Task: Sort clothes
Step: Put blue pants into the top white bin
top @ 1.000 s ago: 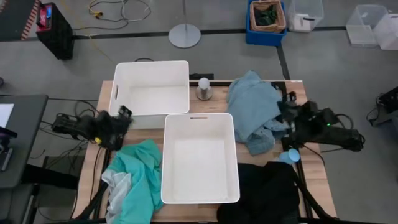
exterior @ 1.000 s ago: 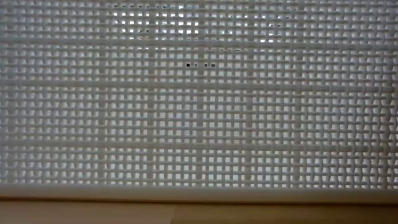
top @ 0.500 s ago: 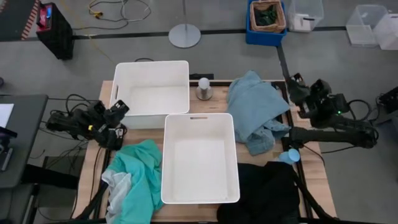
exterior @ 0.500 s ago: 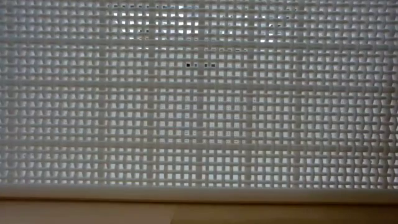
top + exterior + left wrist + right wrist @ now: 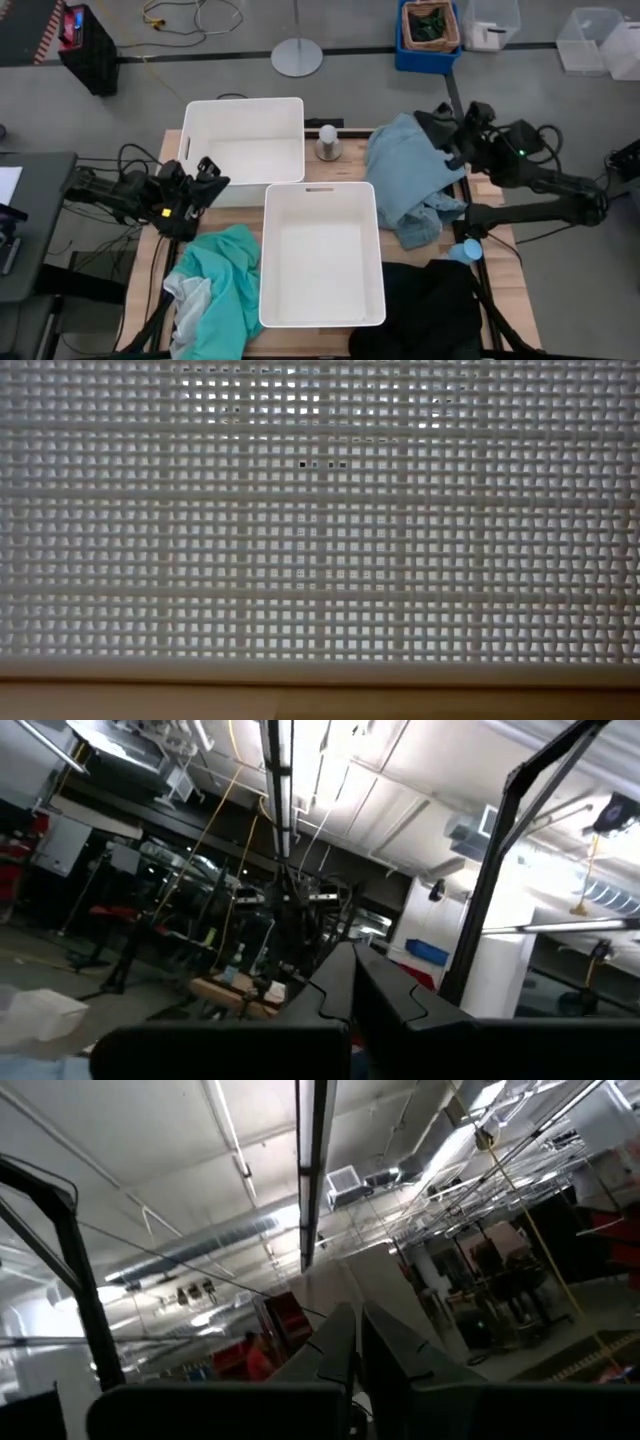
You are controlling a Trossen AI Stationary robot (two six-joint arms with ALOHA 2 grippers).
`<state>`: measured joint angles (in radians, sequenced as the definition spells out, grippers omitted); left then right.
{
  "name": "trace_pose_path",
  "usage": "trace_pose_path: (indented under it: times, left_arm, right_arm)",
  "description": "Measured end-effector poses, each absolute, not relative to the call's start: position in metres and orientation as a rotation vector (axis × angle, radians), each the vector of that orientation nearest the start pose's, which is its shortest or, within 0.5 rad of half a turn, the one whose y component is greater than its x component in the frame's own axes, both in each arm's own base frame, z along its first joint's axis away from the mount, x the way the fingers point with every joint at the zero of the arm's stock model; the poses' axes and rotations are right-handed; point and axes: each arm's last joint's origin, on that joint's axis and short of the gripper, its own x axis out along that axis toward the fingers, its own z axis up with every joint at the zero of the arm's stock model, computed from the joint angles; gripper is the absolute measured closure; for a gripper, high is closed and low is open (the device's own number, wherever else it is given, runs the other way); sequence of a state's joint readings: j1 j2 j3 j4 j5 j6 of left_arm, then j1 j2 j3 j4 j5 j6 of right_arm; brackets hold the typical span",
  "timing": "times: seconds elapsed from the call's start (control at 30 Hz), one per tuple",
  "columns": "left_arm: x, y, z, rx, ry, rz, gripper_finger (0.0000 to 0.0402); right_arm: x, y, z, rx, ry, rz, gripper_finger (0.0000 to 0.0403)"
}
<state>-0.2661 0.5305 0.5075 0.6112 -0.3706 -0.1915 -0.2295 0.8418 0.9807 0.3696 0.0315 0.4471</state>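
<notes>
- Holding nothing, on both: left gripper [image 5: 208,180] shut by the left edge, right gripper [image 5: 445,130] slightly open over the far right corner.
- Your blue garment [image 5: 410,175] lies there; teal garment [image 5: 215,285] near left; black garment [image 5: 430,305] near right.
- Dropping with the fingers together could just push cloth off the edge.

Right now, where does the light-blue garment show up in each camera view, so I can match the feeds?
High view: the light-blue garment lies at the table's far right, just right of the near white bin, with the right gripper over its far edge.
Low view: not in it; white mesh fills the picture.
Left wrist view: a bit of it in the bottom left corner; the view mostly shows the ceiling.
Right wrist view: not in it; ceiling again.
Shared landmark: none is certain; the mesh may be a bin wall.
</notes>
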Motion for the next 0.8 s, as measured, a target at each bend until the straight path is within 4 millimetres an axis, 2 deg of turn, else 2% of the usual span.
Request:
trace_pose_path:
  times: [0.13, 0.4, 0.57, 0.67, 0.8]
  left_arm:
    - [0.121, -0.023, 0.35, -0.35, -0.54, 0.048, 0.0401]
    - [0.133, -0.026, 0.35, -0.289, -0.378, 0.076, 0.0367]
    - [0.133, -0.026, 0.356, -0.237, -0.296, 0.107, 0.0339]
    - [0.133, -0.025, 0.358, -0.227, -0.269, 0.124, 0.0327]
    - [0.132, -0.025, 0.361, -0.228, -0.27, 0.129, 0.0322]
  right_arm:
    - [0.181, -0.041, 0.449, 0.404, -0.442, -0.147, 0.036]
    - [0.208, -0.037, 0.451, 0.454, 0.042, -0.212, 0.036]
    - [0.208, -0.033, 0.451, 0.393, 0.286, -0.245, 0.0344]
    - [0.203, -0.042, 0.443, 0.389, 0.456, -0.359, 0.0318]
    - [0.197, -0.059, 0.429, 0.507, 0.581, -0.531, 0.0266]
